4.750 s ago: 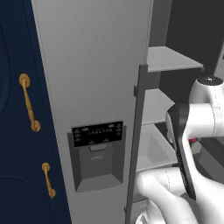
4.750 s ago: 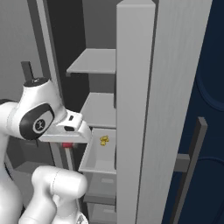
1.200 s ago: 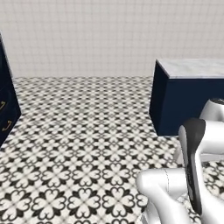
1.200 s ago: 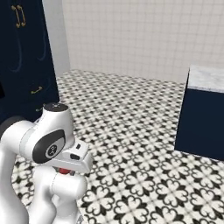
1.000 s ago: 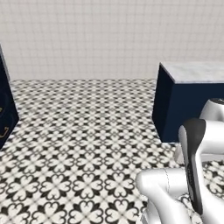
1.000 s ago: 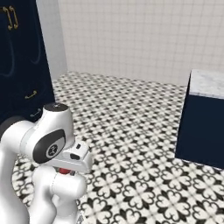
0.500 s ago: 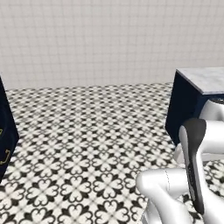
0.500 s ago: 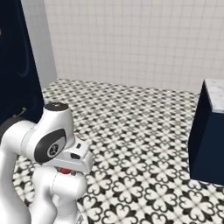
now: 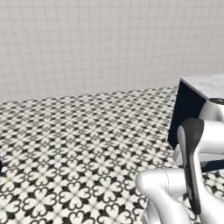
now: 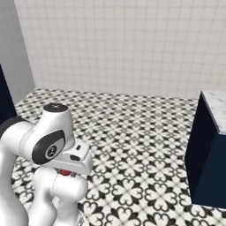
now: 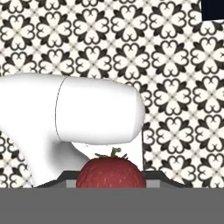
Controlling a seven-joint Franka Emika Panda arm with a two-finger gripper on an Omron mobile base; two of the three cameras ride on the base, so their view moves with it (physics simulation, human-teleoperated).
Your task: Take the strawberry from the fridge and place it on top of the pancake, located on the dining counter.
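1. In the left base view a pale tiled wall [image 9: 100,43] runs across the back, and a floor of black-and-white flower-pattern tiles [image 9: 78,144] spreads below it
2. At the right edge of that view stands the end of the long dining counter with its white-grey marble top [image 9: 209,85] on a navy base; its near corner points toward the floor's middle
3. In the right base view a plain grey wall panel [image 10: 15,53] stands at the left edge, and the same counter sits at the right edge, its navy side facing the open floor
4. The white arm is folded low near the bottom left corner of the right base view, and a speck of red [image 10: 65,172] shows just under its wrist block
5. In the hand view the small red roundish strawberry [image 11: 111,173] with a green stalk sits at the bottom middle, held above the patterned floor
6. The two-finger gripper [image 11: 111,177] looks closed around the strawberry, dark tips touching its sides, though the tips are mostly hidden by the fruit
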